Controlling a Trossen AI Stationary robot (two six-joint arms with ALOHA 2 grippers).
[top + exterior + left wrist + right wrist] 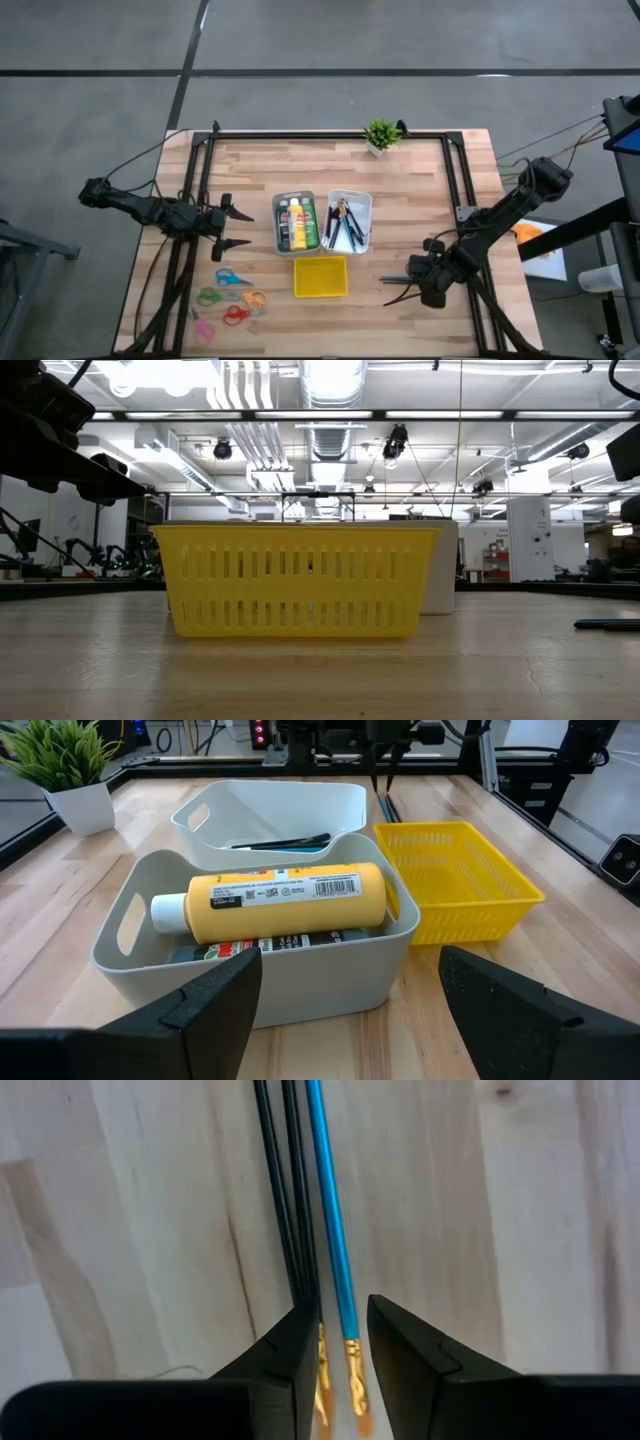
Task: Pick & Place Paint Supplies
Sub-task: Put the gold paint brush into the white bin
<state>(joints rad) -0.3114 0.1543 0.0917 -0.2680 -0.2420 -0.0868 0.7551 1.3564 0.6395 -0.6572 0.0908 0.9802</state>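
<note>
The table (400, 190) is carrying two pale bins side by side at its middle. The left bin (140, 920) is holding the paint bottles: the yellow bottle (280, 900) is lying on top, a darker one (270, 945) is showing beneath it. The right bin (362, 205) is holding dark-handled brushes (345, 225). A yellow basket (320, 277) is sitting just in front of the bins. A potted plant (380, 135) is standing at the far edge, and coloured scissors (232, 295) are lying near the front left.

The left gripper (240, 228) is hovering beside the left bin, jaws spread wide and gripping nothing. The right gripper (340, 1350) is sitting low over the front right of the table, its jaws partly closed around a blue brush (330, 1210) and two black brushes (285, 1190), which are lying flat on the wood.
</note>
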